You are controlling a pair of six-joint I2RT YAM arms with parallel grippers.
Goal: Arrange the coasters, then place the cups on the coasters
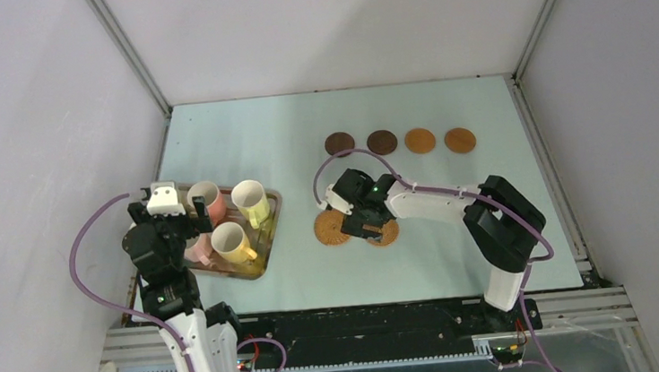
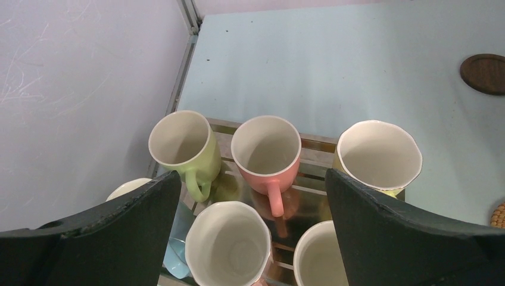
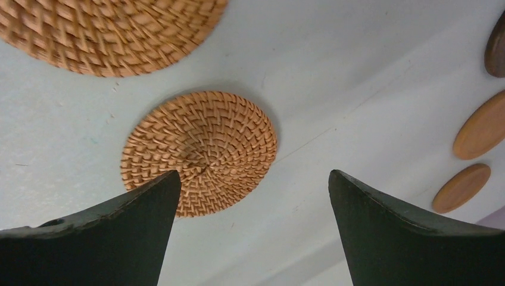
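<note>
The left claw (image 2: 253, 174) hangs over the metal tray (image 1: 268, 245) at the left of the tabletop (image 1: 241, 140), its jaws wide apart and gripping nothing. 6 cups (image 2: 229, 247) stand upright on the tray, among them a light green cup (image 2: 178, 143), a salmon cup (image 2: 266, 149) and a yellow cup (image 2: 378, 156) in the far row. The right claw (image 3: 253, 175), likewise spread and empty, hovers low over 2 woven coasters (image 3: 199, 152) lying close together mid-tabletop. Farther off, 2 dark brown coasters (image 1: 339, 143) and 2 orange-brown coasters (image 1: 420, 140) form a row, each apart from the next.
</note>
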